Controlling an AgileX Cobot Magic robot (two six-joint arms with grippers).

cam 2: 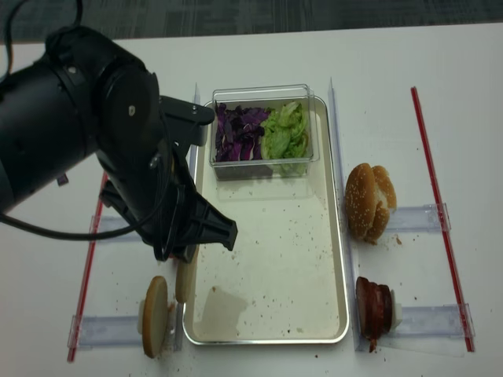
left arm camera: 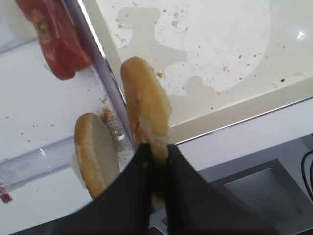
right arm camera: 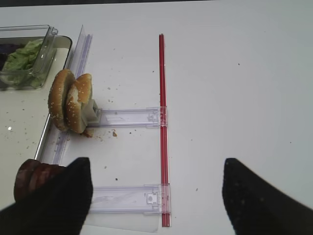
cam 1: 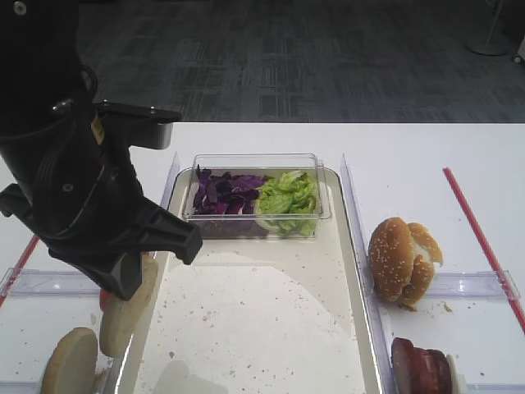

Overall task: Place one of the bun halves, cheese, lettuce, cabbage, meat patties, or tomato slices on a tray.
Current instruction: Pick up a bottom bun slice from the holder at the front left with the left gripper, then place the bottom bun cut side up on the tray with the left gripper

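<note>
The left gripper [left arm camera: 155,159] pinches one pale bun half [left arm camera: 145,105] on edge, over the left rim of the speckled tray [cam 2: 271,267]. A second bun half [cam 2: 154,314] stands just outside that rim. The right gripper [right arm camera: 154,193] hovers with fingers spread over the white table [right arm camera: 234,88], holding nothing.

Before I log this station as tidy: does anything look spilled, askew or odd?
Crumbs speckle the tray floor and the table beside the sesame buns, which stand on edge, not flat. The left gripper pinches a pale bun half edge-on over the tray rim. One sesame bun half looks torn.
</note>
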